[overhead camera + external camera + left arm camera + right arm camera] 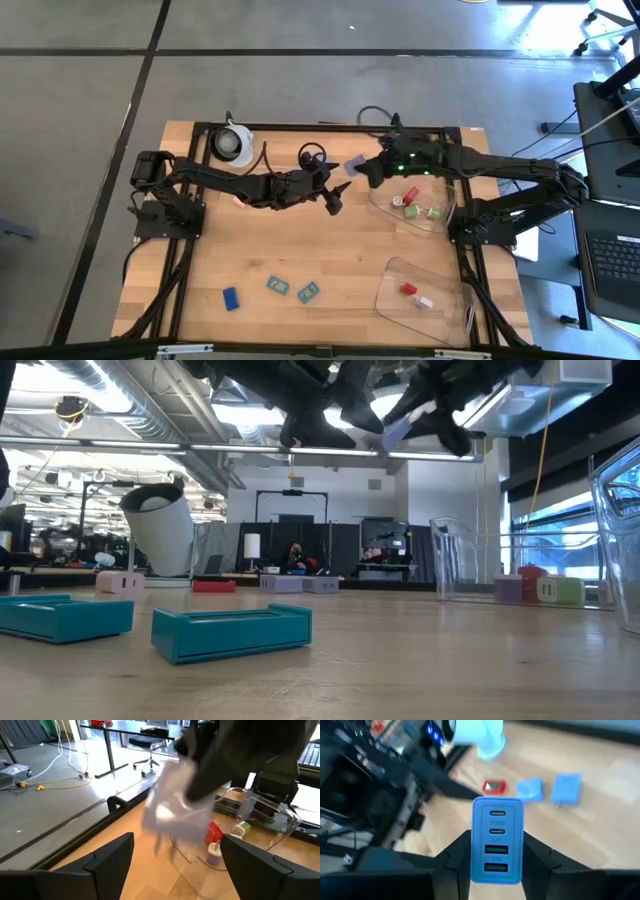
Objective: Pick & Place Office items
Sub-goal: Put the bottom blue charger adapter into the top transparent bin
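At centre top of the high view, above the bare wood, the two grippers meet in mid-air. The right gripper (366, 168) has its jaws clenched on a lavender charger block (354, 162); its wrist view shows the block (497, 839), with four ports on its face, pinched between the two fingers. The left gripper (335, 198) hangs just beside it with jaws released and nothing between them.

We judge the task roughly half done. Counted in the high view:
- the upper clear tray (437, 222), right of centre, holds three pieces: red (411, 193), pale (398, 201), green (413, 211), plus what may be a fourth at its right side, too small to settle;
- the lower clear tray (392, 297), lower right, holds two: red (408, 289) and white-pink (424, 301);
- one piece, the lavender block, is in the air;
- still loose on the table (250, 260) at lower left: one blue piece (231, 298) and two teal pieces (277, 285), (308, 292); a small pink piece (238, 200) lies partly hidden under the left arm.

The white roll-like object (236, 143) stands at upper left, untouched. At least three or four pieces remain to be placed after this one.
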Controlling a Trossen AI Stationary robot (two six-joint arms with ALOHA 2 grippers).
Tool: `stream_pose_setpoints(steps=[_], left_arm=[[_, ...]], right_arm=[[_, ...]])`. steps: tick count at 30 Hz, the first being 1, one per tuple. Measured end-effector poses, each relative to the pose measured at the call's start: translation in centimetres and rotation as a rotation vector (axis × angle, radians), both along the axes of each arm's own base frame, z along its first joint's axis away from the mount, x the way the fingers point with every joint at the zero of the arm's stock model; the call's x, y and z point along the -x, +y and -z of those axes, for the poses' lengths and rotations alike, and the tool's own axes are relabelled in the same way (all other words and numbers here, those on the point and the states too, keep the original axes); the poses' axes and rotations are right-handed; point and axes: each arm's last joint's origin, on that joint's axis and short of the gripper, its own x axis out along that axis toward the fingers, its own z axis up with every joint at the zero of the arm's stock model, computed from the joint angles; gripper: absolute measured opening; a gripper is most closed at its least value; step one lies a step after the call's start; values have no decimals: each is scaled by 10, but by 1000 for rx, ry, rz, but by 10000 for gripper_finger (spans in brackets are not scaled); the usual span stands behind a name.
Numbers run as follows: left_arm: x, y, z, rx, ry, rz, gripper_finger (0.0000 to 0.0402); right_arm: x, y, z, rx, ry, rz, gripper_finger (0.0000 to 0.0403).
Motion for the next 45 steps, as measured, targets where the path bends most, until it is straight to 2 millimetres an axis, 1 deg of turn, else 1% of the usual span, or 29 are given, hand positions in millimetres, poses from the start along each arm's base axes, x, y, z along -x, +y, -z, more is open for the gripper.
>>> stream_pose_setpoints(steps=[3,7,13,19,25,32,36,40,42,45], left_arm=[[0,0,0,13,-8,-2,295],[0,0,0,19,-11,-3,295],[0,0,0,19,-11,-6,295],[0,0,0,19,-11,-6,295],[0,0,0,19,-11,-6,294],[0,0,0,19,-10,-5,294],[0,0,0,19,-10,-5,294],[0,0,0,19,-9,-4,294],[0,0,0,19,-9,-4,294],[0,0,0,19,-9,-4,294]], right_arm=[[14,2,-15,36,-51,27,132],[31,5,-32,65,-131,49,125],[49,10,-57,120,-296,31,126],[57,20,-79,179,-485,-61,126],[56,27,-90,202,-589,-145,126],[56,32,-90,227,-598,-187,126],[56,33,-86,233,-548,-203,126],[56,33,-70,189,-386,-212,126],[59,33,-58,139,-264,-205,126],[66,33,-38,89,-49,-150,126]])
